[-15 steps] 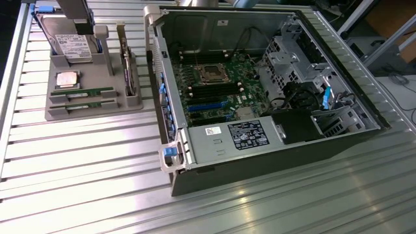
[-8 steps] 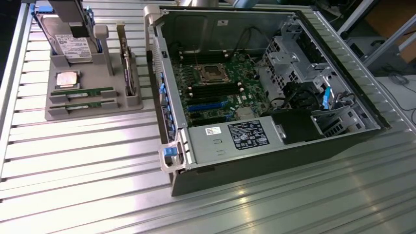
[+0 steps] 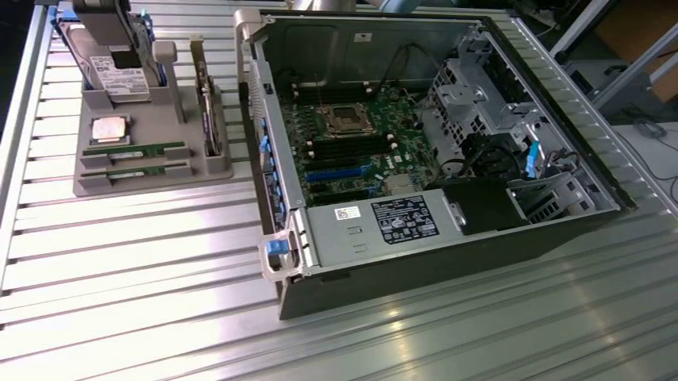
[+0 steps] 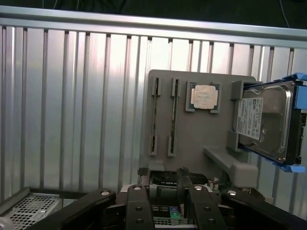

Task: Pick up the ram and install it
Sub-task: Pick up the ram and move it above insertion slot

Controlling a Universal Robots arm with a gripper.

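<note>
Two ram sticks lie side by side in slots of the grey holder [image 3: 148,181] on the exterior view's left: one ram [image 3: 135,148] nearer the processor and the other ram [image 3: 129,169] nearer the holder's edge. From the wrist view they show edge-on as two thin strips, one ram [image 4: 153,117] beside the other ram [image 4: 172,117]. My gripper [image 4: 162,171] hangs above the holder, its black fingers [image 4: 139,201] apart with nothing between them. The rams lie a little beyond the fingertips, untouched.
The holder also carries a silver processor [image 3: 110,128], a hard drive [image 3: 111,75] in a blue frame and an upright expansion card [image 3: 206,111]. The open computer case [image 3: 466,230] with its motherboard [image 3: 350,143] stands to the exterior view's right on the ribbed metal table [image 3: 127,270].
</note>
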